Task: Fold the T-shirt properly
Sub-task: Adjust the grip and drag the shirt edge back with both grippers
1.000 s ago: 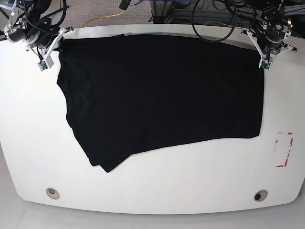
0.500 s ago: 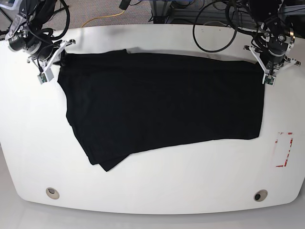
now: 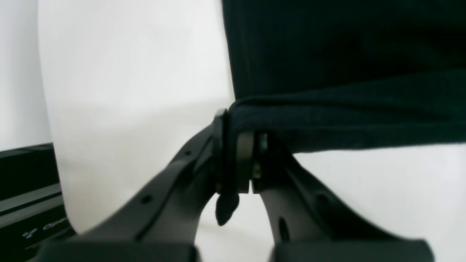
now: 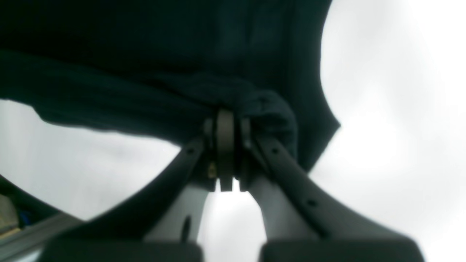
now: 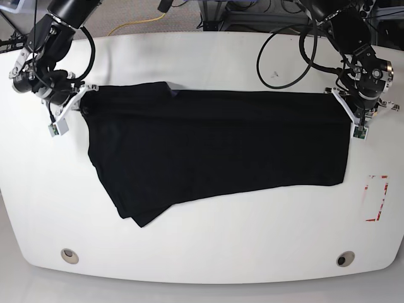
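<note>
Broadly, white table (image 5: pixel 208 252) carries the black T-shirt (image 5: pixel 221 151), spread across the middle with its far edge held up by both grippers, lower left corner trailing toward the near edge. Left gripper (image 5: pixel 351 117) clenched on the shirt's far corner at base view's right; cloth bunched between its fingers (image 3: pixel 244 160). Right gripper (image 5: pixel 74 108) likewise clamps the opposite far corner.

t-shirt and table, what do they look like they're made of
T-shirt: soft knit cloth, likely cotton, matte black; it bunches and folds where the left gripper and right gripper pinch it. Table: hard, smooth white top, maybe laminate or painted board; it gives faint reflections.
</note>
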Tool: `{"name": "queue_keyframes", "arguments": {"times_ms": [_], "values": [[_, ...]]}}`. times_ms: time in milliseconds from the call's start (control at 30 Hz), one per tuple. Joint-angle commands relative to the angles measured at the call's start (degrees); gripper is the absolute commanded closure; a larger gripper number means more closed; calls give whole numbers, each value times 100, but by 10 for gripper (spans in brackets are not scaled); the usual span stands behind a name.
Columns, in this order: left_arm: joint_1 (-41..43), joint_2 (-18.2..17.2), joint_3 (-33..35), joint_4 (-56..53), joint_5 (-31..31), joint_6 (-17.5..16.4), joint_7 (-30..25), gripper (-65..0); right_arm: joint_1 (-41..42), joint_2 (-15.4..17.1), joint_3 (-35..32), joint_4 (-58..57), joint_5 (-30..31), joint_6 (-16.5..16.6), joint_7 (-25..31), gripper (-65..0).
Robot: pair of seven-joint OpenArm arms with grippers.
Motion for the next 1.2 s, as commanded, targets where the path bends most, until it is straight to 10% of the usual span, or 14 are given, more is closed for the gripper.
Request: {"name": "queue_keyframes", "arguments": {"times_ms": [0, 467, 633, 900, 1167], "values": [[-166, -79, -17, -68, 48, 58, -81, 0, 287, 160, 21, -227, 35, -5, 73, 0], [-895, -396, -17, -1246, 40, 58, -90, -3, 1166, 107, 12, -939, -791, -5, 91, 0], [-966, -580, -8, -1510, 40, 58, -90, -15, 1236, 107, 12, -939, -1028, -5, 249, -94], [-1124, -580, 353, -1677, 31, 58, -90, -510, 1316, 169, 21, -886, -1046, -5, 249, -522], [-1361, -598, 555, -1492, 22, 58, -81, -474, 850, 283, 30, -192, -1064, -5, 249, -531]]}}
